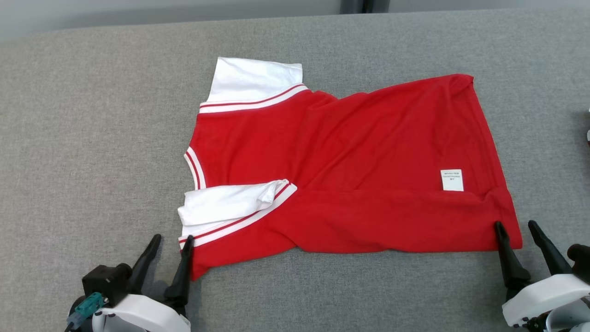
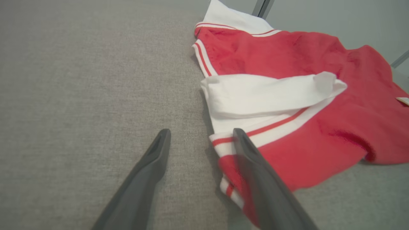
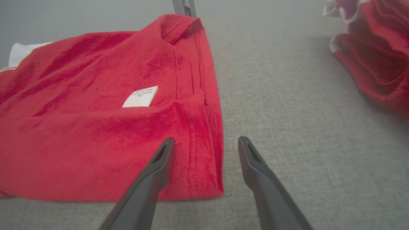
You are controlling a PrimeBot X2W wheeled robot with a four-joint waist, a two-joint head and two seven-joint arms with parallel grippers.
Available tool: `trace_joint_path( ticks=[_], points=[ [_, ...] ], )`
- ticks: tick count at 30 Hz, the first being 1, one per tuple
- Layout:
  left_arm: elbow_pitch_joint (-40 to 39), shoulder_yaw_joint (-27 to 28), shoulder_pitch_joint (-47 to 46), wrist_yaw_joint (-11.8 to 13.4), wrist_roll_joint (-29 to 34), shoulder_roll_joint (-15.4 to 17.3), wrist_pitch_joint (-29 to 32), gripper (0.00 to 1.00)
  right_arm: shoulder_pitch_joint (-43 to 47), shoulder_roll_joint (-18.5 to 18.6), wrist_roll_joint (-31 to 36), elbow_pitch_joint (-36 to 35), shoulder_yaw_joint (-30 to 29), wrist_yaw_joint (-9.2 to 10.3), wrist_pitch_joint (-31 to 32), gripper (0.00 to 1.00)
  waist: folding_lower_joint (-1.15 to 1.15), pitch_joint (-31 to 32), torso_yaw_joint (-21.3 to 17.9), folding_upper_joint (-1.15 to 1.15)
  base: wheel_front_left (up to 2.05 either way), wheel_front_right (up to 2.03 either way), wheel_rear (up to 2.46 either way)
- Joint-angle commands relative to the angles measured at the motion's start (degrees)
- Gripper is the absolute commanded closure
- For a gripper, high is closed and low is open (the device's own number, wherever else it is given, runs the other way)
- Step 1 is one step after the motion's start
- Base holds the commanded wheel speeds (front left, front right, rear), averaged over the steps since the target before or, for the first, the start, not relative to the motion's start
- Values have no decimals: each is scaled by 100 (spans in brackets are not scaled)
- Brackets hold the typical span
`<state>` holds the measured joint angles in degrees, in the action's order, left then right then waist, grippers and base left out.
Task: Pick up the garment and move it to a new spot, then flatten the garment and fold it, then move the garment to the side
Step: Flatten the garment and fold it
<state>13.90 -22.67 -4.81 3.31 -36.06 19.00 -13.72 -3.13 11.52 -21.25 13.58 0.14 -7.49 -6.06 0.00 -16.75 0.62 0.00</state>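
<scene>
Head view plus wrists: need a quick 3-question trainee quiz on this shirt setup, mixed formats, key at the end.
1. True or false: the left gripper is shut on the garment.
2. Where is the white label? A: near the hem, by the right gripper. B: on the collar. C: on the far sleeve.
3. Short answer: what lies on the table at the upper right of the right wrist view?
Key: 1 false, its jaws stand open, with one finger over the garment's near corner. 2 A. 3 a second red cloth, crumpled.
</scene>
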Motion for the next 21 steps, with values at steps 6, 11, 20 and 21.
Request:
trace_joint_path(
  ticks=[6, 11, 20, 21],
  points=[
    [578, -164, -128, -308, -296, -198, 228, 0, -198, 3, -122, 552, 79, 0, -13, 0, 0, -161, 46, 0, 0, 0, 0],
    [744, -276, -180, -521, -568, -356, 577, 49, -336, 19, -310, 799, 312, -1, 159, 70, 0, -182, 42, 0, 0, 0, 0],
    [244, -175, -120, -710, -969, -312, 780, 100, -244, 119, -720, 728, 338, 1, 260, 100, 0, -134, 93, 0, 0, 0, 0],
    [175, -167, -94, -695, -985, -268, 827, 100, -191, 124, -797, 670, 319, 1, 280, 100, 0, -122, 103, 0, 0, 0, 0]
  ],
)
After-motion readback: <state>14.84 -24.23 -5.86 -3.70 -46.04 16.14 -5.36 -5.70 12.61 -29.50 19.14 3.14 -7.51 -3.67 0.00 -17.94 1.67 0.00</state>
